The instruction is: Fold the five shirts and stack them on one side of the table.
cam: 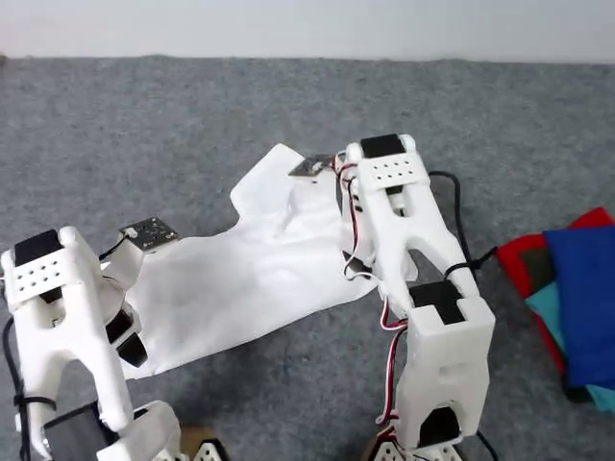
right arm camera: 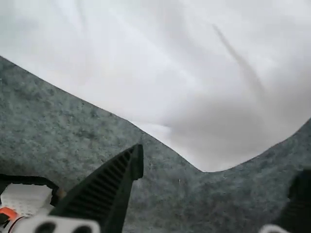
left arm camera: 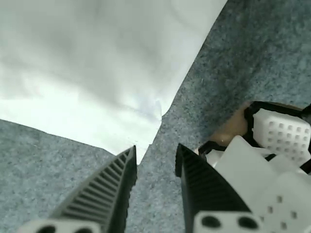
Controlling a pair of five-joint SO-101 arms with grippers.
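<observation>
High view: on the grey table [cam: 144,115], the white shirt [cam: 250,274] lies spread out, a bit wrinkly, its long side running from the left pincer [left arm camera: 155,162] to the right pincer [right arm camera: 218,177]. Some folded shirts [cam: 567,288], red, blue and teal, partly cut off, sit well apart from the right pincer. Both pincers are apart and empty by the white shirt's edge.

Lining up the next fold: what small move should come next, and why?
Probably lower the left pincer onto the corner of the white cloth shirt and close: its jaws stand open at that corner on the grey felt table, holding nothing.
</observation>
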